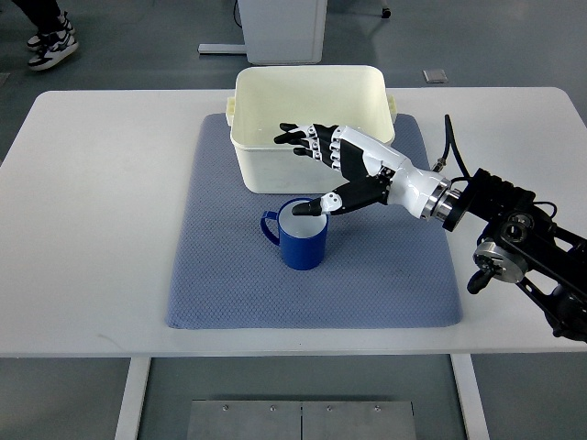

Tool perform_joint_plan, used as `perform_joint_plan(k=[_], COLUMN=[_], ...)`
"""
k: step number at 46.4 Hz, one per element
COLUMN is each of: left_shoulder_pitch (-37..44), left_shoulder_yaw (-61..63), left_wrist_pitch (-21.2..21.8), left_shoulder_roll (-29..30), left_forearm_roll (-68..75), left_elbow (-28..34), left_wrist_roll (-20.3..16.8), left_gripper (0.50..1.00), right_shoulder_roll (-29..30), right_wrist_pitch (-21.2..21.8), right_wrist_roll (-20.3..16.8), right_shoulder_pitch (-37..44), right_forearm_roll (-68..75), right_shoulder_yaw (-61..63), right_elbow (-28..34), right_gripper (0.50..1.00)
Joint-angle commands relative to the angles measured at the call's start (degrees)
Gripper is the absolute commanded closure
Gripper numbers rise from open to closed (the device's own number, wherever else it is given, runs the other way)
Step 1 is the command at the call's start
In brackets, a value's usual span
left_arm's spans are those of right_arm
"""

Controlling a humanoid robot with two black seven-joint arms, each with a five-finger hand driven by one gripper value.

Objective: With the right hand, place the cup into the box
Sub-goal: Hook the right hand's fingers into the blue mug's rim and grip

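A blue cup (301, 238) stands upright on the blue-grey mat (220, 275), handle to the left, just in front of the cream box (312, 87). My right hand (316, 160) comes in from the right edge and hovers over the box's front wall and the cup. Its fingers (298, 137) are spread and extended leftward over the box. Its thumb tip (316, 205) sits at the cup's rim. The hand holds nothing. The left arm does not show.
The mat lies on a white table (92, 229). The box stands at the mat's back edge. A person's shoes (50, 44) show on the floor at the top left. A white pedestal (282, 27) stands behind the table.
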Motion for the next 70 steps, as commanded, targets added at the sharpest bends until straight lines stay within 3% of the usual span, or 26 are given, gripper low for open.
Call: perform_joint_plan(k=[1,39,70], left_shoulder_pitch=[0.05,0.05,0.05], left_shoulder_yaw=[-0.05,-0.05,0.03], left_wrist_pitch=[0.01,0.01,0.01], left_shoulder_roll=[0.00,0.00,0.00], left_forearm_roll=[0.02,0.02,0.02], left_elbow=[0.00,0.00,0.00], left_wrist_roll=[0.01,0.01,0.01], left_gripper=[0.500,0.500,0.500], right_shoulder_roll=[0.06,0.67,5.07], right_wrist_pitch=[-0.01,-0.01,-2.30], right_wrist_roll=[-0.01,1.75,1.04], right_shoulder_pitch=[-0.09,-1.50,-2.03], right_forearm_roll=[-0.09,-1.67,-2.81], right_shoulder_yaw=[-0.08,-3.33,-4.83], right_elbow=[-0.60,-7.10,-11.23], right_gripper=[0.502,0.502,0.502])
